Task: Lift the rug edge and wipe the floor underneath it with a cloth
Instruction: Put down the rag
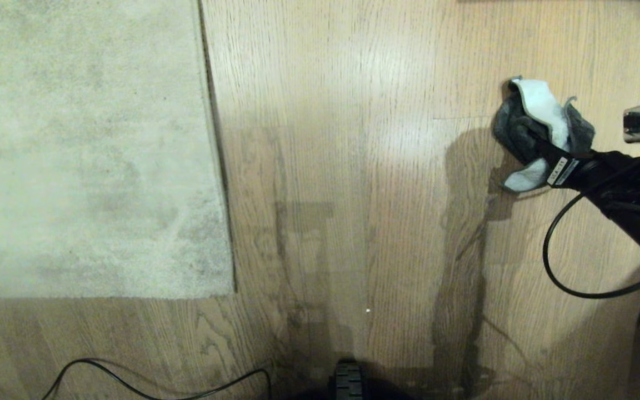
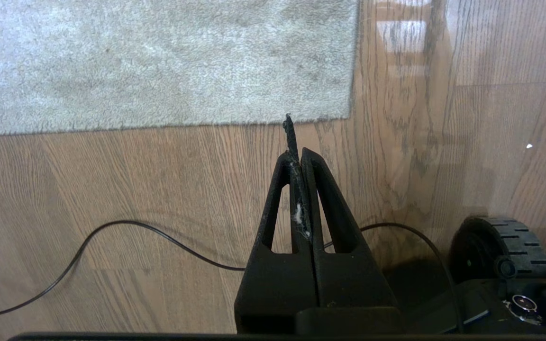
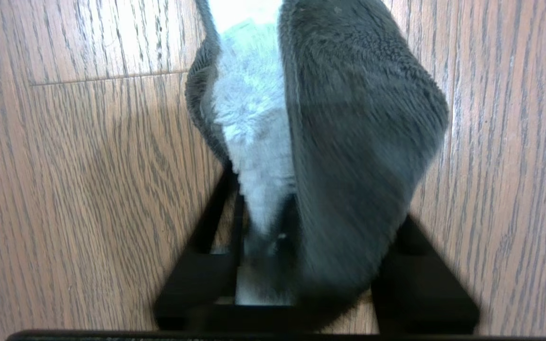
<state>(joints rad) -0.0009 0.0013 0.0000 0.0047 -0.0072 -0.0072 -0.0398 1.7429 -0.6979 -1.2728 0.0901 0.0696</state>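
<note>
We are parting our right gripper [image 3: 296,222] around the cloth [image 1: 542,130], apparently releasing it onto the floor [image 1: 353,139]. Our left gripper [image 2: 300,156], jaws together, is idling near the flat rug [image 1: 86,150].

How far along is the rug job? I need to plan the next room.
Nothing looks finished: the rug lies flat on the floor, no edge lifted. In hand: the right gripper is at the cloth, well off the rug. The left gripper is shut and idle. Lifting and wiping remain.
</note>
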